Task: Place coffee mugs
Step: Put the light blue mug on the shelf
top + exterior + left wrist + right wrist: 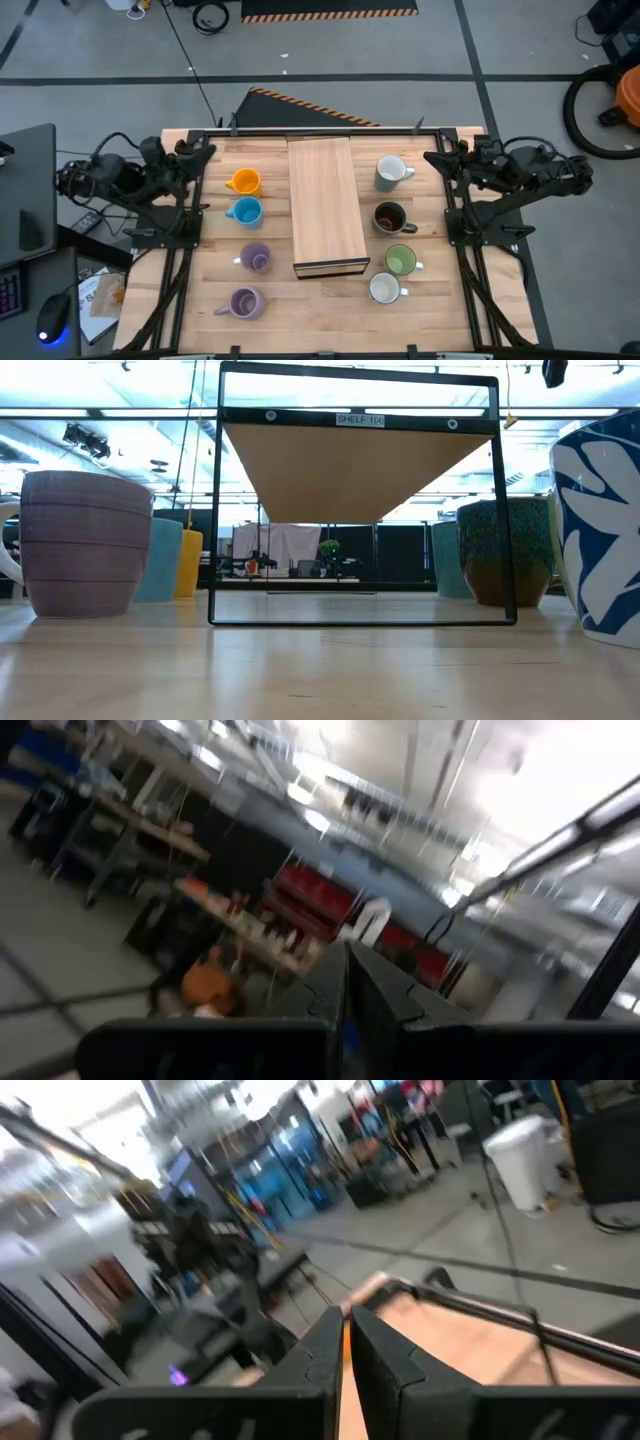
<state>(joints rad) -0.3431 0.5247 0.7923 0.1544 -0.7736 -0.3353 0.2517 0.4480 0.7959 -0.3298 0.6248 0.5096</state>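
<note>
Both arms are folded back at the far corners of the wooden surface (330, 310). The left tool (205, 152) sits at the far left corner and the right tool (432, 158) at the far right; each wrist view shows its two dark fingers pressed together with only a thin seam between them, holding nothing. Both wrist views are blurred and show mostly the room beyond.

A long wooden board (326, 205) runs down the middle of the surface. To its left, in a column from far to near, stand an orange mug (244, 182), a light blue mug (245, 211), a lavender mug (256, 258) and a second lavender mug (244, 303). To its right stand a white mug (391, 172), a dark brown mug (389, 217), a light green mug (401, 261) and another white mug (385, 289).

In the low view, a black frame (355, 500) carries the label "SHELF 1(4)" on its top bar, with the board's underside seen inside it. A lavender mug fills the left, cut off at the edge; a blue-and-white patterned mug (600, 530) is cut off on the right. The mugs behind are partly hidden.
</note>
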